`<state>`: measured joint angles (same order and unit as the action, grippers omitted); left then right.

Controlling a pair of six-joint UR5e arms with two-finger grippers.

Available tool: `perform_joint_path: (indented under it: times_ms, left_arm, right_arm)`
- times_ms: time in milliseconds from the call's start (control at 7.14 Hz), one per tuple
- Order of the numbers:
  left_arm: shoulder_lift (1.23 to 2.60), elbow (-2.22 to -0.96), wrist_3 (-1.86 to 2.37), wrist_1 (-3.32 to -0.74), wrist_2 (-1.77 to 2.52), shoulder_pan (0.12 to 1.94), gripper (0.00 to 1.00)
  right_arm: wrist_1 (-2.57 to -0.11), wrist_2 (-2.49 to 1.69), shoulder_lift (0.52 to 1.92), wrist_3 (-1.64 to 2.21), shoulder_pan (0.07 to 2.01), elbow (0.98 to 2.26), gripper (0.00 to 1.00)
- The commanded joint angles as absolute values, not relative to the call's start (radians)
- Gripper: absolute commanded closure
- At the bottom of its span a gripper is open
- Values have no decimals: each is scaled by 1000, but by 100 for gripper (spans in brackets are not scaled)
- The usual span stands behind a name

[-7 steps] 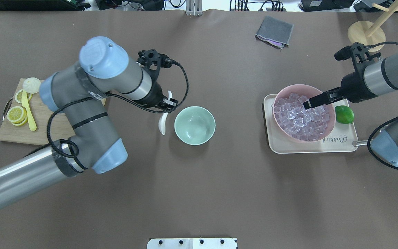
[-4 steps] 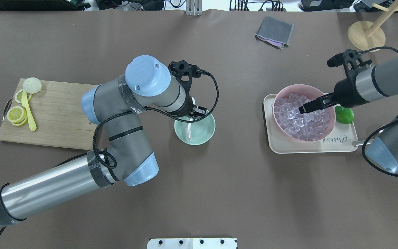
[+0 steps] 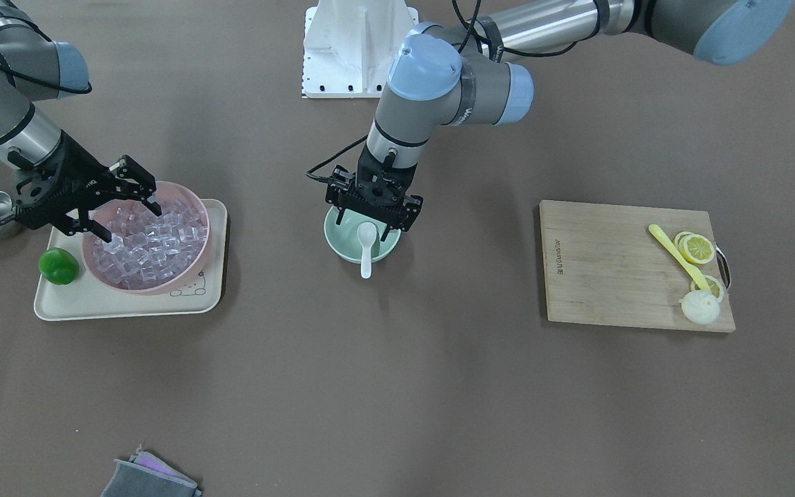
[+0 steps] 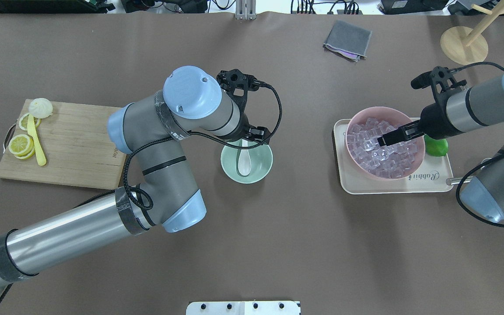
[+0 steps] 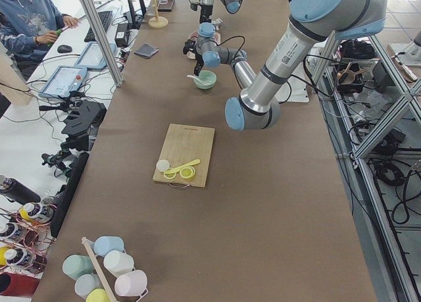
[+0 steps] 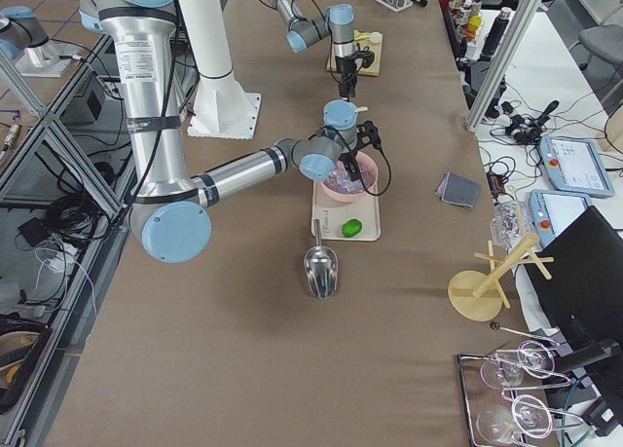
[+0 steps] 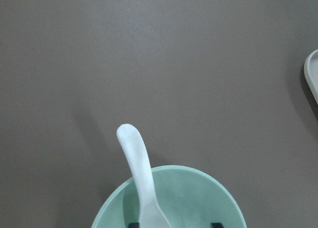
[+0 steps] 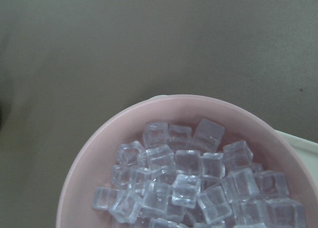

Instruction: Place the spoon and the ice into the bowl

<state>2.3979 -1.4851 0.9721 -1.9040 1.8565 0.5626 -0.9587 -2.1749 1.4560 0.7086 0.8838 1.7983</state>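
Spoon [image 4: 244,159] now lies in the mint-green bowl [image 4: 261,165], scoop down inside and handle propped over the rim, no longer hanging beside the bowl above the surface [image 4: 278,245]. Your left gripper [image 3: 373,219] hovers just above it with fingers spread and clear of the handle, so that half of the job looks done. Your right gripper [image 3: 132,222] is further across the pink bowl [image 3: 199,215], fingers spread just over the ice [image 3: 145,243] and pinching nothing, so you still need to take a cube.
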Motion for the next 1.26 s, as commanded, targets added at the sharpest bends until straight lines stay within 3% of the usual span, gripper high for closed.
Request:
perform_joint_path:
  times_ms: [0, 280, 560, 700, 840, 980, 1120]
  left_arm:
    - [2401, -1486, 973, -1905, 1853, 584, 3]
    - [2392, -1489, 971, -1907, 1853, 597, 3]
    - [2381, -1489, 965, -1911, 1853, 606, 3]
    - [2376, -1493, 963, -1913, 1853, 607, 3]
    - [2375, -1493, 963, -1913, 1853, 609, 3]
    - [2367, -1496, 963, -1913, 1853, 612, 3]
    - [2365, -1503, 963, -1913, 1853, 615, 3]
  right_arm:
    - [-1004, -2155, 1462, 690, 899, 1792, 14]
    - [-1031, -2140, 1473, 673, 897, 1789, 32]
    - [-1032, -2134, 1482, 672, 884, 1775, 42]
    - [-1032, -2135, 1480, 672, 882, 1775, 67]
    - [-1032, -2135, 1480, 670, 877, 1773, 73]
    - [-1032, -2141, 1476, 670, 877, 1773, 96]
    - [-1034, -2144, 1471, 670, 877, 1773, 100]
